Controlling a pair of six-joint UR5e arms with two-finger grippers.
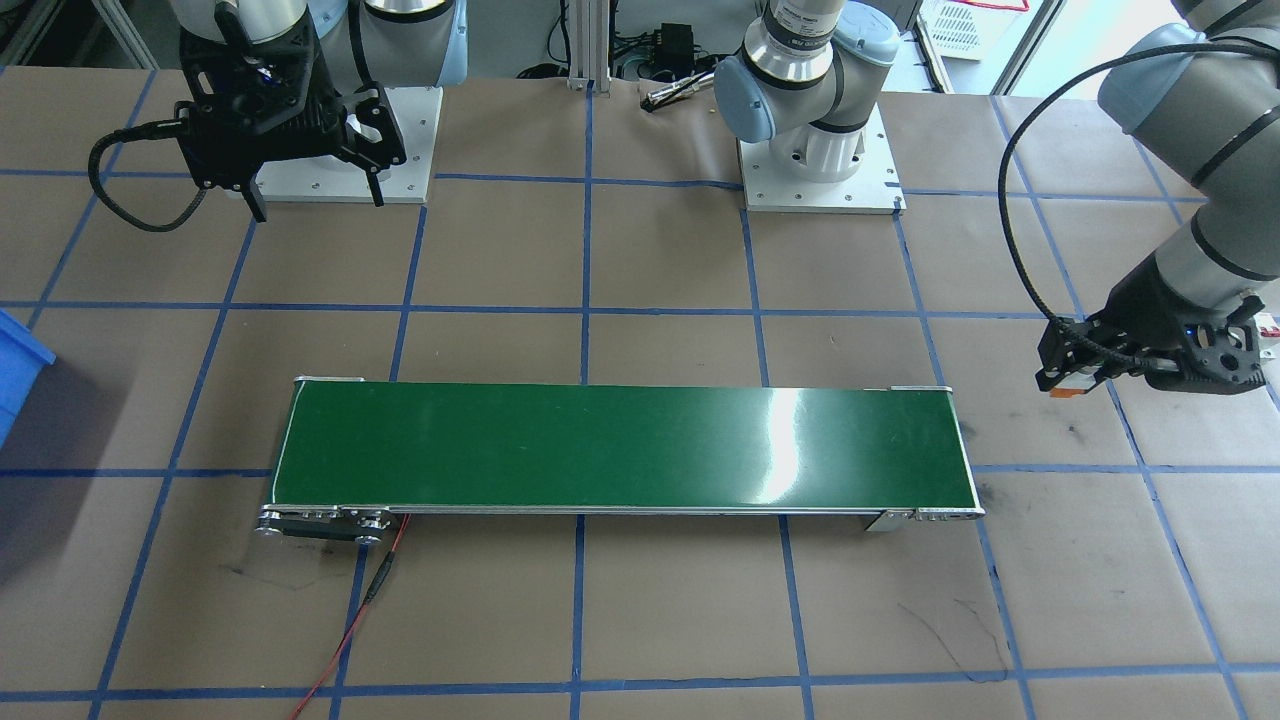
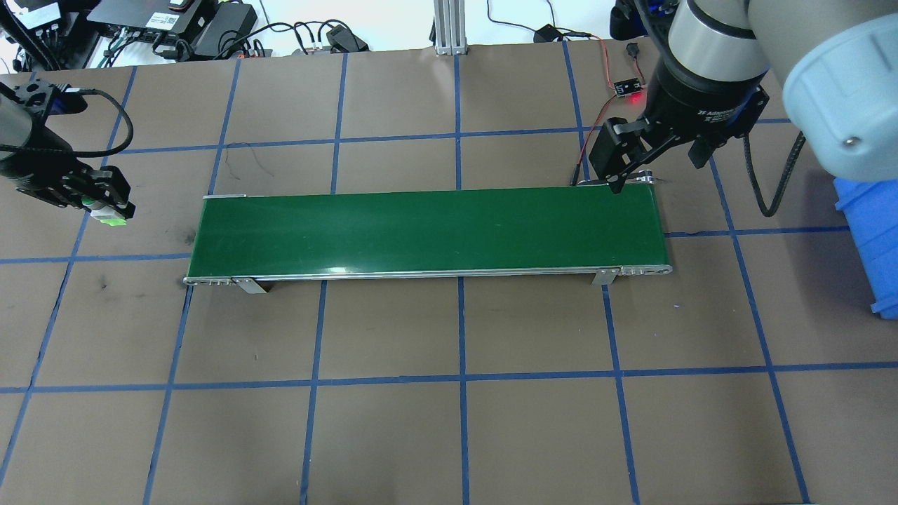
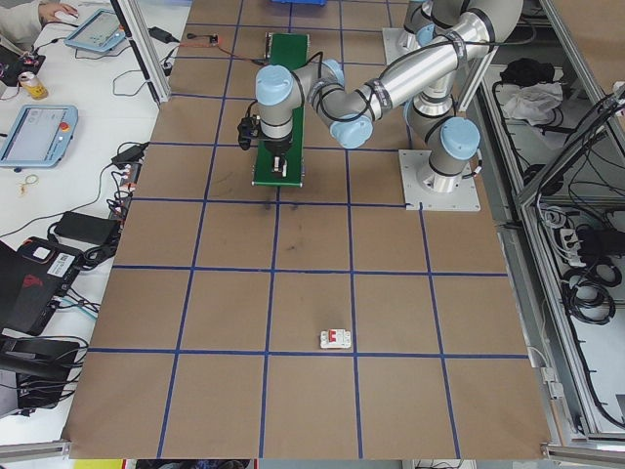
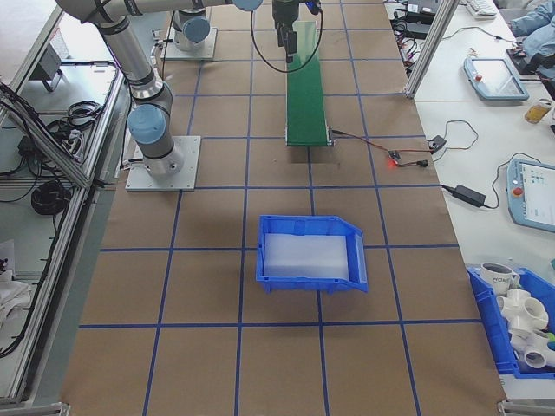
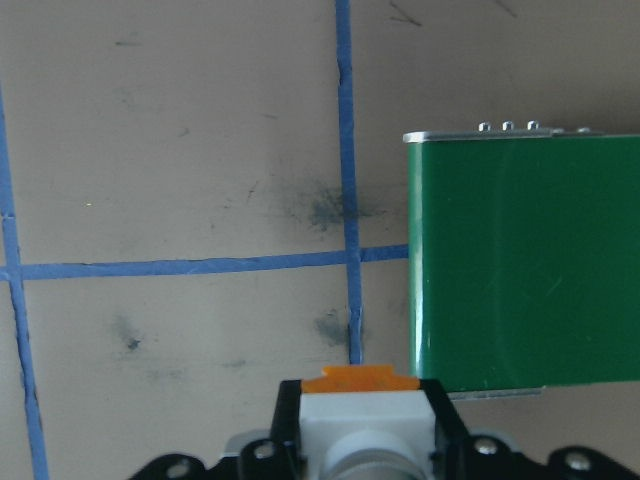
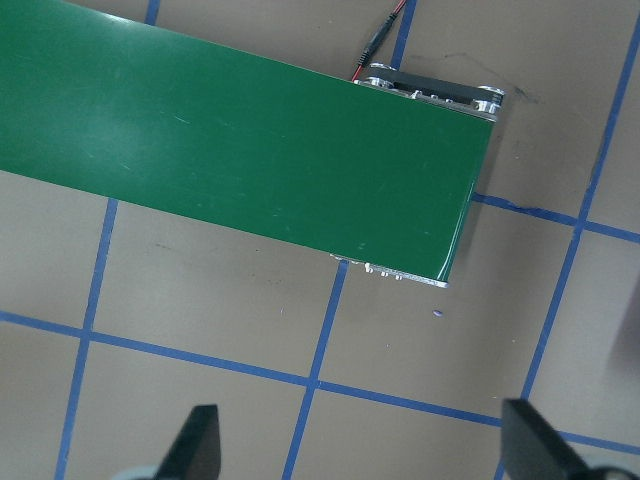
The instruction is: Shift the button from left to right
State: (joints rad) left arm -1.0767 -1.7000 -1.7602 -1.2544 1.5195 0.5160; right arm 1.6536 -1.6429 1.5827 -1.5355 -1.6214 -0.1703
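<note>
Nearest the left wrist camera, the button (image 5: 365,420) sits clamped between the jaws of the left gripper (image 5: 365,440), orange base outward, white body behind it. It is carried clear of the desk (image 2: 449,421), just beside the left end of the green conveyor belt (image 2: 428,228) and not yet over it. Judgement on the step in hand: the arm should bring the part over the belt surface, inside the end roller and between the side rails, lower until it is just above the belt, then release, so it does not topple or roll off the edge. The right gripper (image 2: 656,158) hangs above the belt's far end with its jaws spread wide and nothing between them, placed to receive. A blue bin (image 4: 312,251) stands on the desk beyond that end. A white breaker with a red mark (image 3: 335,339) lies well apart. Writing: the right wrist collar (image 2: 715,109) bears partly legible lettering, seemingly "2F Adaptive"; no other text is readable.
</note>
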